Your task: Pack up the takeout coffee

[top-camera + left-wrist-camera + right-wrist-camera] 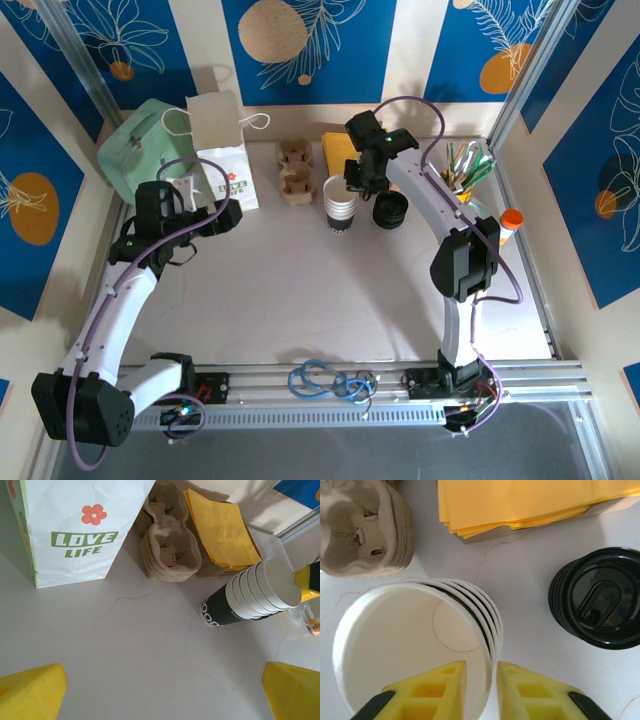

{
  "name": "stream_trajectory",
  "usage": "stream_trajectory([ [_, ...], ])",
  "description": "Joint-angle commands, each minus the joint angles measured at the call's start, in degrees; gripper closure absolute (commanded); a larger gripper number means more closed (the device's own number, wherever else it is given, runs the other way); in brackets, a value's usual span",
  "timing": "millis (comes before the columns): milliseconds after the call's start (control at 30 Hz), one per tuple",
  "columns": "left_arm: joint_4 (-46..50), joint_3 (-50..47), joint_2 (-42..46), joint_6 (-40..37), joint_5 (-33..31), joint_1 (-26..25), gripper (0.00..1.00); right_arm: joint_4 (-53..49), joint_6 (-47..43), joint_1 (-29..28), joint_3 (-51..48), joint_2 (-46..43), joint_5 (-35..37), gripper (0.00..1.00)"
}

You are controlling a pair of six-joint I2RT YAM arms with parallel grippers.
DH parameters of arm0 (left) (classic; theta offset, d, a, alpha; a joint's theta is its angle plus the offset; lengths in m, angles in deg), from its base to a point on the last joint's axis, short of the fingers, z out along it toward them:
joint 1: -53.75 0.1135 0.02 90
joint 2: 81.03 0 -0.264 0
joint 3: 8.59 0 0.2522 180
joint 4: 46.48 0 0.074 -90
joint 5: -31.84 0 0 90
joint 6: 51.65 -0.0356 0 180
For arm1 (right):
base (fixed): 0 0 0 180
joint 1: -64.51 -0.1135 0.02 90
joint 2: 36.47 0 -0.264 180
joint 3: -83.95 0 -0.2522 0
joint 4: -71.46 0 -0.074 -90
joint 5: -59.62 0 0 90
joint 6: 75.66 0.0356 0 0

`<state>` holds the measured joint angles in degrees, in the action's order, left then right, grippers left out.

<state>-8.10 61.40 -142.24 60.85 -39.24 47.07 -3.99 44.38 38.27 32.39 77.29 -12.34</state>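
The right arm's yellow fingers (445, 685) stand narrowly apart astride the rim of the top cup in a stack of white paper cups (395, 640) on the pale desk (300, 290), one inside and one outside; whether they pinch it I cannot tell. The left arm's yellow fingers (35, 690) are spread wide and hold nothing. The stack of round black plastic lids lies near the right arm's fingers and far from the left's.

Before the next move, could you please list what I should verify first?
1. The right pincer straddles the top rim of the stack of white paper cups, one finger inside and one outside: ok.
2. Its grip on that rim is firm: cannot tell.
3. The left pincer is open and empty: ok.
4. The stack of round black plastic lids stands apart from the cups: ok.
5. The white paper bag printed LOVE LIFE stands upright: ok.
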Motion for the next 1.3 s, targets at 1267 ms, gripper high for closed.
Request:
stream_trajectory([
  [1267,1.8,0.3,1.6,-1.3,-1.5,-0.5,0.01,-3.5,0.4,-1.4,5.1,3.7,2.0,0.82],
])
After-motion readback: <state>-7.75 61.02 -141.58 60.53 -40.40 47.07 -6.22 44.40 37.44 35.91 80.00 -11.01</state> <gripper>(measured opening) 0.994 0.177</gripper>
